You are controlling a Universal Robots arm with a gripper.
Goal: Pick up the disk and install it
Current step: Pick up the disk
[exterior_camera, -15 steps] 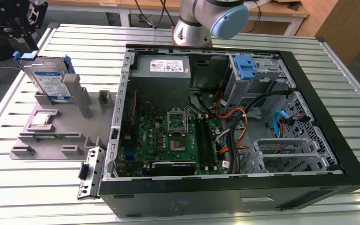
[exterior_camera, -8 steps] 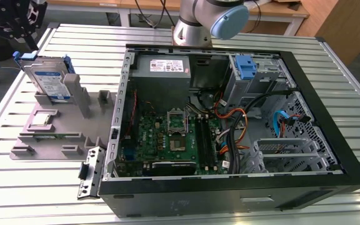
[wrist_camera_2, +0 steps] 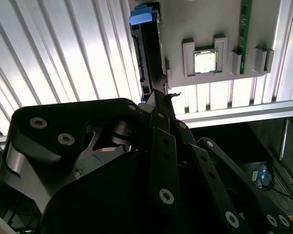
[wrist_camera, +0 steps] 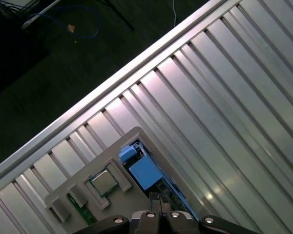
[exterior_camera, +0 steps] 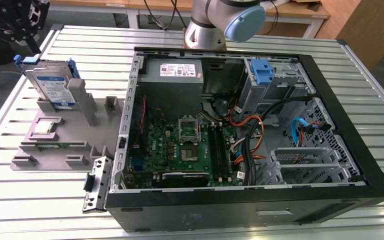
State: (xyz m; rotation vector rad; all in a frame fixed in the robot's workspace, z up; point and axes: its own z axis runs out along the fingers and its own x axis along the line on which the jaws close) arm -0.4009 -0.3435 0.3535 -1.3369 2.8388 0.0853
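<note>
The desk (exterior_camera: 45, 210) is made of long shiny metal strips with thin gaps between them. Past its edge, in the first wrist view, there is a dark floor (wrist_camera: 39, 63) with a thin blue wire (wrist_camera: 88, 22) lying on it. In the exterior view, wooden furniture (exterior_camera: 369, 25) stands behind the desk.

A big black computer box (exterior_camera: 245, 212) lies open on the desk. Inside it are a green board (exterior_camera: 178, 150), a gray power box (exterior_camera: 172, 70), a tall blue latch (exterior_camera: 262, 70), orange wires (exterior_camera: 252, 122) and a light blue wire (exterior_camera: 295, 130).

Beside the box, on the exterior view's left, sits a gray holder (exterior_camera: 58, 162). The disk (exterior_camera: 50, 85) stands on its edge in a slot at the far end of this holder. It is silver with a white and blue label and a blue frame. A small square silver chip (exterior_camera: 44, 127) lies flat in its own pocket. A thin green card (exterior_camera: 52, 146) lies in a slot near it.

The gripper (exterior_camera: 12, 30) hangs in the air just above the disk, not touching it. In both wrist views the gripper (wrist_camera_2: 158, 97) (wrist_camera: 156, 197) looks closed, with its tips together, and it holds nothing. The disk's blue frame (wrist_camera: 145, 171) shows right below it.
</note>
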